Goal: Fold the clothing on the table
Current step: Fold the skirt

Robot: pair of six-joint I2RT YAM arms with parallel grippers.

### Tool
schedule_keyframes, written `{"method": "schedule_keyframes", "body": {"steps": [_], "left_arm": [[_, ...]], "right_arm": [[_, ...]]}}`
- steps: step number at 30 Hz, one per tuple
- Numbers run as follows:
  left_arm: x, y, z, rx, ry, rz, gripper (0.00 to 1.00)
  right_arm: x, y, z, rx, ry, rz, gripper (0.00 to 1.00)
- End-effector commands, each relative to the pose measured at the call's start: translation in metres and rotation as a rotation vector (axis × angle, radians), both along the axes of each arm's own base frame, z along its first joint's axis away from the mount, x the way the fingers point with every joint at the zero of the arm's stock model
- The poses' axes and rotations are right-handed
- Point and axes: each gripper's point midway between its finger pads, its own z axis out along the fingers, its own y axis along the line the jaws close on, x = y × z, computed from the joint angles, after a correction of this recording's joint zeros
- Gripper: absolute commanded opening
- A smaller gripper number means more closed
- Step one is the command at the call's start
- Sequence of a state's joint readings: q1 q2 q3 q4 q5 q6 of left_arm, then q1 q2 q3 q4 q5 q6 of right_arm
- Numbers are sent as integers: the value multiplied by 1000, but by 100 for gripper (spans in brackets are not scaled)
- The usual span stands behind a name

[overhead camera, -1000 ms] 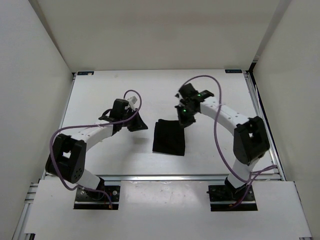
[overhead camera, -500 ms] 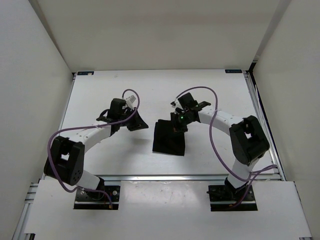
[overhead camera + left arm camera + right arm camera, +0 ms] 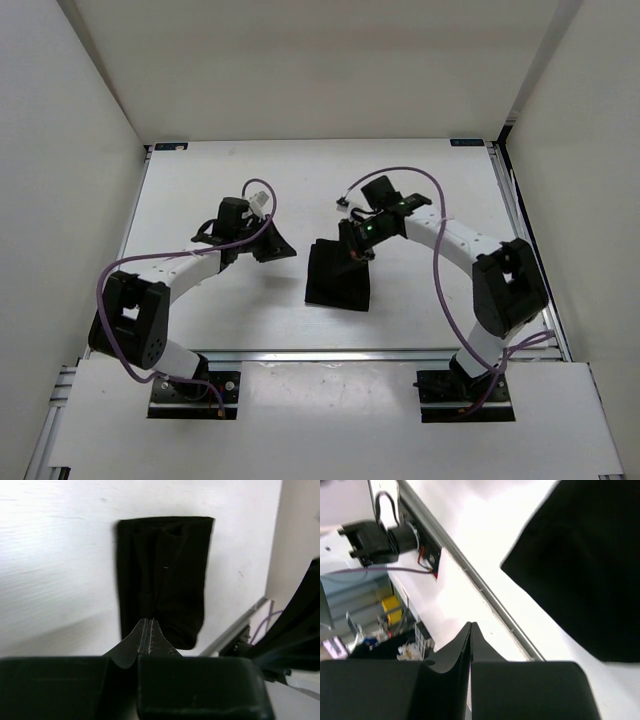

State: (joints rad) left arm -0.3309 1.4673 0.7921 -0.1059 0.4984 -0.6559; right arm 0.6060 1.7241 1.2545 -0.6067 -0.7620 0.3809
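Observation:
The clothing (image 3: 337,276) is a small black folded rectangle lying flat near the middle of the white table (image 3: 200,190). My left gripper (image 3: 283,252) is shut and empty, a short way left of the clothing's upper left corner. In the left wrist view its closed tips (image 3: 149,622) point at the clothing (image 3: 162,575), which shows soft lengthwise folds. My right gripper (image 3: 357,250) is shut and empty over the clothing's upper right corner; contact cannot be told. In the right wrist view its closed tips (image 3: 471,625) sit apart from the clothing (image 3: 585,565), which fills the upper right.
Metal rails (image 3: 350,353) run along the table's near edge, with both arm bases (image 3: 190,390) behind them. White walls enclose the table on three sides. The right wrist view shows a table rail (image 3: 485,592), a cable and a mount (image 3: 375,542) beyond it.
My right gripper has risen a little and moved slightly left and toward the near side, over the clothing's upper right corner. The left arm has barely moved. The clothing lies as before.

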Motion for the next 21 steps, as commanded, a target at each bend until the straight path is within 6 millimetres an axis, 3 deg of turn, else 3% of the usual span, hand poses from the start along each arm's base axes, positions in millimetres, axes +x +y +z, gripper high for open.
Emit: {"method": "schedule_keyframes", "body": {"steps": [1,5,9,12,16,21], "left_arm": [[2,-34,40,-113,-72,-83,0],[-1,-72,67,-197,-106,-152,0],[-10,-103,62,-155,-115,-226,0],[-14,-109,38,-91,-105,-242,0],[-28,-100,-5,-20,-56,-237,0],[-47,-79,-47,64,3,-232,0]], "right_arm": [[23,-28,19,-25,-102,-101,0],[66,-49,6,-37,-133,-253,0],[92,-50,-40,-94,-62,-322,0],[104,-48,-66,-116,-16,-341,0],[117,-44,-85,-173,33,-337,0],[127,-40,-87,-194,44,-338,0]]}}
